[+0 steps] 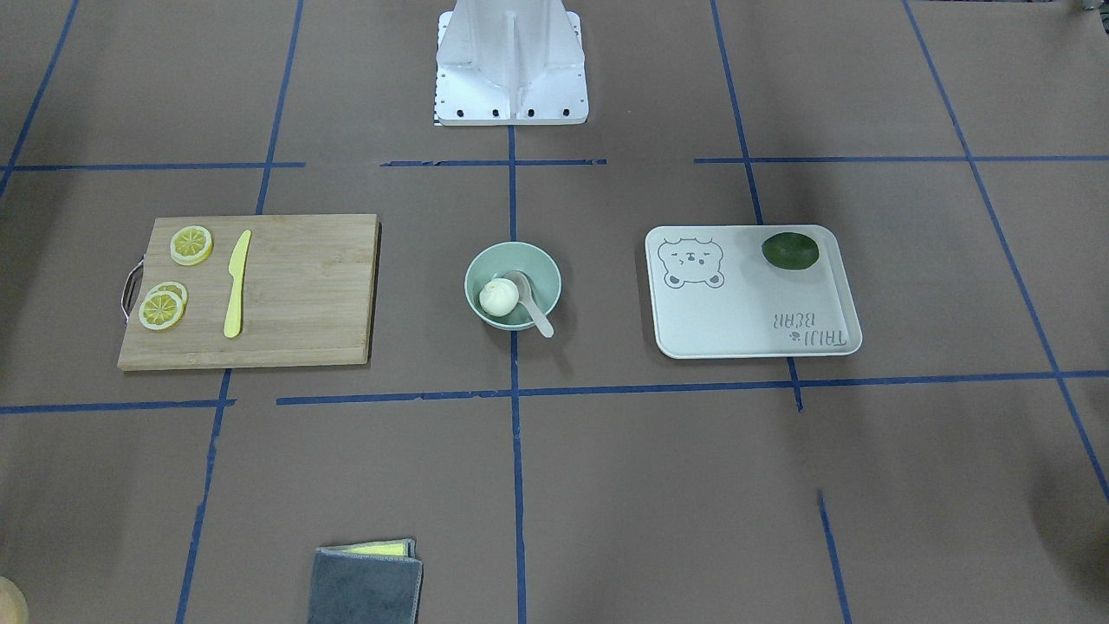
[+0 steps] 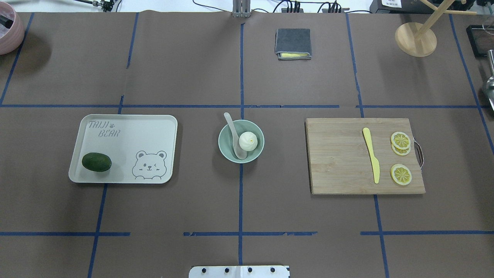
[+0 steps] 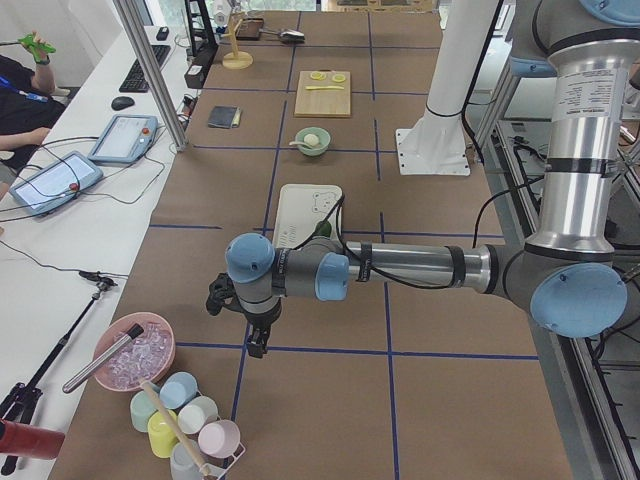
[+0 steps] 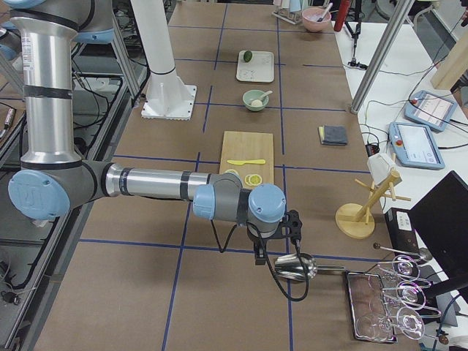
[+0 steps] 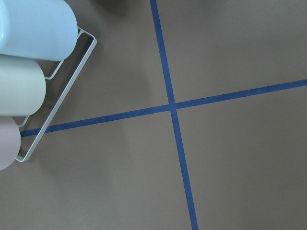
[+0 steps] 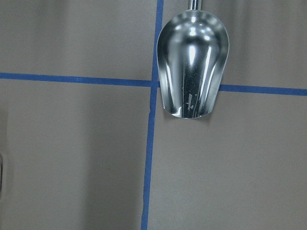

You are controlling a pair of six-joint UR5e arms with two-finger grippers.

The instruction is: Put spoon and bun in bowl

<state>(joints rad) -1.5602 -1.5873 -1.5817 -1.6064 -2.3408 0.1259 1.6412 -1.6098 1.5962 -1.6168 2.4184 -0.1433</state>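
Note:
The pale mint-green bowl stands at the table's middle, also in the front-facing view. The white pleated bun lies inside it. The off-white spoon rests with its scoop in the bowl and its handle over the rim. Both also show in the front-facing view: the bun and the spoon. My left gripper hangs over the table's left end, far from the bowl. My right gripper hangs over the right end. The right one is open; I cannot tell whether the left one is open or shut.
A bear tray with a dark green fruit lies left of the bowl. A cutting board with a yellow knife and lemon slices lies right. A metal scoop lies below the right wrist; cups in a rack below the left.

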